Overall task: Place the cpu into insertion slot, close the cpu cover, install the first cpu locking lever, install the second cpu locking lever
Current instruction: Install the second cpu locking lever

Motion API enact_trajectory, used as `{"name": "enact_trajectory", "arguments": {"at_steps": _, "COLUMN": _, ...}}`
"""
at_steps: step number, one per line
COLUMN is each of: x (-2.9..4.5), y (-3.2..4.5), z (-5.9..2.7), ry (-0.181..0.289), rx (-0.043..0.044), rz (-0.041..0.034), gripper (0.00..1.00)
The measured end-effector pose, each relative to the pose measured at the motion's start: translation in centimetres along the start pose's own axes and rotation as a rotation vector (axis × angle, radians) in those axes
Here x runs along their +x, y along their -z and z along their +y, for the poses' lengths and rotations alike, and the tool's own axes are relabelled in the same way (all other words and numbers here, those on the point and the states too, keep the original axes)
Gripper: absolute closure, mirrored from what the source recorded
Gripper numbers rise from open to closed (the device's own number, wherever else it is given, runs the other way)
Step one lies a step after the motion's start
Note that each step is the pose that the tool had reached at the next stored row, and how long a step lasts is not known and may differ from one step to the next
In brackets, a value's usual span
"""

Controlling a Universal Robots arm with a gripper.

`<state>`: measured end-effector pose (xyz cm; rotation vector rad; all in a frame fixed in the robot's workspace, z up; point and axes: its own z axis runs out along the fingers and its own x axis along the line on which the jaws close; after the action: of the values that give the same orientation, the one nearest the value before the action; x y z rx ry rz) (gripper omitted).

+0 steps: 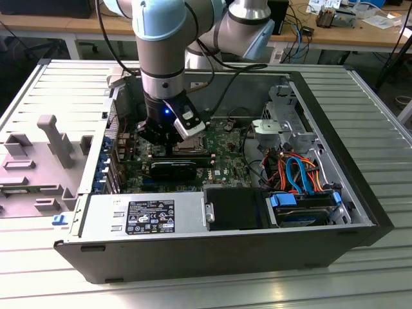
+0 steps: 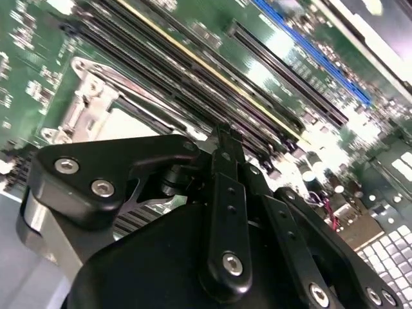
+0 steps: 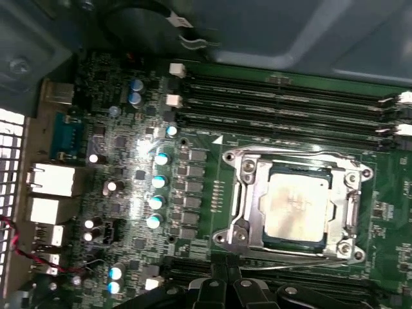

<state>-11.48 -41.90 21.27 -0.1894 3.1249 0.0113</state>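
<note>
Bright overhead glare, soft wrist-view blur

Silver-topped cpu [image 3: 295,206] lies flat in insertion slot [image 3: 246,226] — cpu cover [image 3: 351,209] down

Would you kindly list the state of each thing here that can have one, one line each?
cpu: seated in the insertion slot, metal top facing up.
cpu cover: closed down flat around the cpu.
insertion slot: occupied.
computer case: lying on its side, side panel off, inside exposed.
gripper: lowered into the case beside the socket.
</note>
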Motion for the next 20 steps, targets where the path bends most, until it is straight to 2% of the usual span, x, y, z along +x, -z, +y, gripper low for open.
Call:
{"name": "enact_trajectory", "arguments": {"at_steps": 5, "x": 0.40, "y": -0.30, "z": 0.04, "ry": 0.007, "rx": -0.0024, "rz": -0.0001, "gripper": 0.89}}
{"name": "enact_trajectory", "arguments": {"at_steps": 6, "x": 0.39, "y": -0.41, "z": 0.24, "ry": 0.034, "rx": -0.0070, "rz": -0.0006, "gripper": 0.89}}
{"name": "enact_trajectory", "arguments": {"at_steps": 7, "x": 0.36, "y": -0.42, "z": 0.53, "ry": 0.063, "rx": -0.0159, "rz": -0.0015, "gripper": 0.89}}
{"name": "enact_trajectory", "arguments": {"at_steps": 8, "x": 0.33, "y": -0.42, "z": 0.74, "ry": 0.086, "rx": -0.0301, "rz": -0.0033, "gripper": 0.89}}
{"name": "enact_trajectory", "arguments": {"at_steps": 11, "x": 0.33, "y": -0.43, "z": 0.74, "ry": 0.091, "rx": -0.0422, "rz": -0.0053, "gripper": 0.89}}
{"name": "enact_trajectory", "arguments": {"at_steps": 17, "x": 0.34, "y": -0.28, "z": 0.66, "ry": 0.091, "rx": -0.0433, "rz": -0.0054, "gripper": 0.89}}
{"name": "enact_trajectory", "arguments": {"at_steps": 19, "x": 0.32, "y": 0.40, "z": 0.67, "ry": 0.091, "rx": -0.0435, "rz": -0.0055, "gripper": 0.89}}
{"name": "enact_trajectory", "arguments": {"at_steps": 20, "x": 0.31, "y": 1.01, "z": 0.70, "ry": 0.091, "rx": -0.0434, "rz": -0.0054, "gripper": 0.89}}
